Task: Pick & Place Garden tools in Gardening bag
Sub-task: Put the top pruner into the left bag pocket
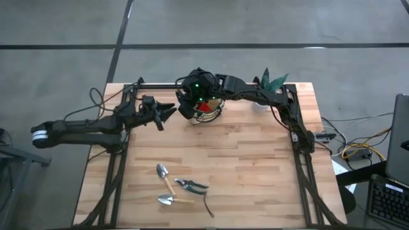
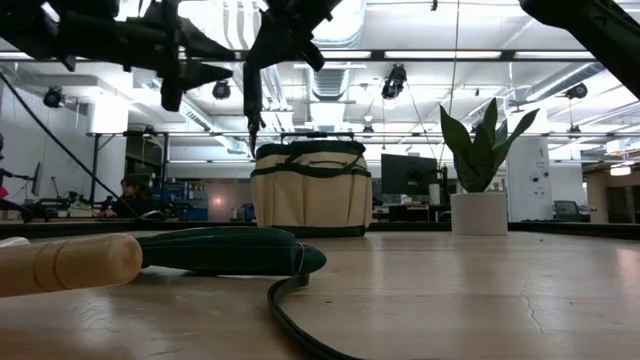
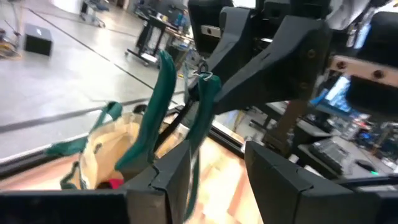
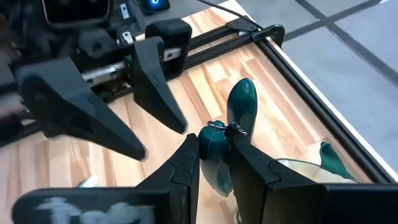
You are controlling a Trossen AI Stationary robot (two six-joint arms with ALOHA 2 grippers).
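The tan gardening bag [image 1: 217, 115] with dark green trim stands at the table's far middle; it also shows in the low view [image 2: 312, 190]. A red item [image 1: 206, 107] lies inside it. My right gripper [image 4: 214, 142] is over the bag, shut on green-handled snips [image 3: 160, 106]. My left gripper [image 1: 171, 112] is open and empty just left of the bag, its fingers [image 3: 280, 180] pointing at it. Two trowels [image 1: 163, 172], pruning shears [image 1: 190, 185] and a dark curved piece [image 1: 208, 206] lie flat on the near part of the table. My right gripper pinches the snips' two green handles [image 4: 216, 158] between its two fingers, close to the small metal ring that joins their ends. The fingers lie across the handles. The snips hang below the gripper, clear of the table, with the lower end [image 2: 250, 132] just above the bag's left rim.
A green plant in a white pot [image 2: 478, 213] stands at the far right, well to the right of the bag and under the right arm. Bare wood lies between the bag and the tools near the front edge. Black frame rails run along the table's left and right sides.
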